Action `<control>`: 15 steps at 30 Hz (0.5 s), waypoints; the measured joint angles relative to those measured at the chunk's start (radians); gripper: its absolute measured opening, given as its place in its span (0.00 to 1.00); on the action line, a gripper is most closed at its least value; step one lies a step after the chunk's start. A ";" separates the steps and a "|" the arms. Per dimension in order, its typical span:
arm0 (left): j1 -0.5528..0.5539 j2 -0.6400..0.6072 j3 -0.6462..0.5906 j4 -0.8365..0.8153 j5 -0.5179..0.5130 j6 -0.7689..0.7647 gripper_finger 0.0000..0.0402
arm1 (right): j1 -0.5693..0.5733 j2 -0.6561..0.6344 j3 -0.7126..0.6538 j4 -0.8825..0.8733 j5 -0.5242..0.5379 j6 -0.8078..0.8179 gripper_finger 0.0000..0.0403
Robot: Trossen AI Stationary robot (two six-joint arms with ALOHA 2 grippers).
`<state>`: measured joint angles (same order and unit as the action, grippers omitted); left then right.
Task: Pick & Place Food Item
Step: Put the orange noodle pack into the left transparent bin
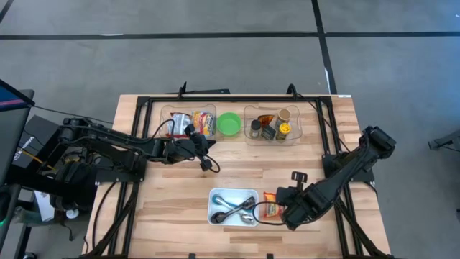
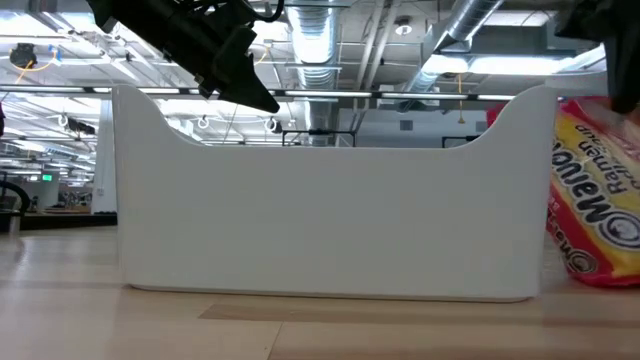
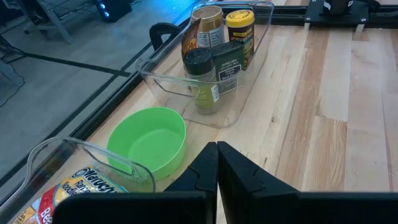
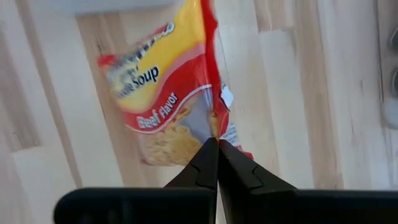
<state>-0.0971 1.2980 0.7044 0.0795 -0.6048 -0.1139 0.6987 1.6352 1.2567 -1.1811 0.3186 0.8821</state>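
Observation:
A red and yellow ramen soup packet (image 4: 161,93) is at the table's near right, beside the white tray (image 1: 215,205). The low view shows the ramen soup packet (image 2: 595,200) standing steeply to the right of the tray wall (image 2: 330,200). My right gripper (image 4: 217,144) is shut on the packet and also shows in the high view (image 1: 282,210). My left gripper (image 3: 217,155) is shut on nothing and hovers over the table just in front of the green bowl (image 3: 149,140). It also shows in the high view (image 1: 208,162). My right gripper pinches the packet at one end (image 4: 208,127), near its noodle picture, between the two shut fingers. The fingers come steeply from above. The packet is tipped up on end (image 2: 590,270). I cannot tell whether its lower end touches the table.
The white tray holds spoons (image 1: 237,208). At the far side stand a clear bin of food packets (image 1: 192,122), the green bowl (image 1: 229,124) and a clear bin of spice jars (image 1: 273,126). Bare wood lies between the bins and the tray (image 1: 251,169).

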 joint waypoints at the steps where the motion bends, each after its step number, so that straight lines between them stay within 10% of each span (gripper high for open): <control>1: 0.000 0.000 0.000 0.000 0.000 0.000 0.01 | 0.000 0.000 0.010 -0.002 0.006 0.000 0.00; 15: 0.000 0.000 0.000 0.000 0.000 0.000 0.01 | -0.013 0.000 0.138 -0.079 0.266 -0.045 0.00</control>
<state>-0.0971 1.2980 0.7044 0.0799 -0.6048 -0.1140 0.6855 1.6352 1.3945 -1.2602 0.5843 0.8371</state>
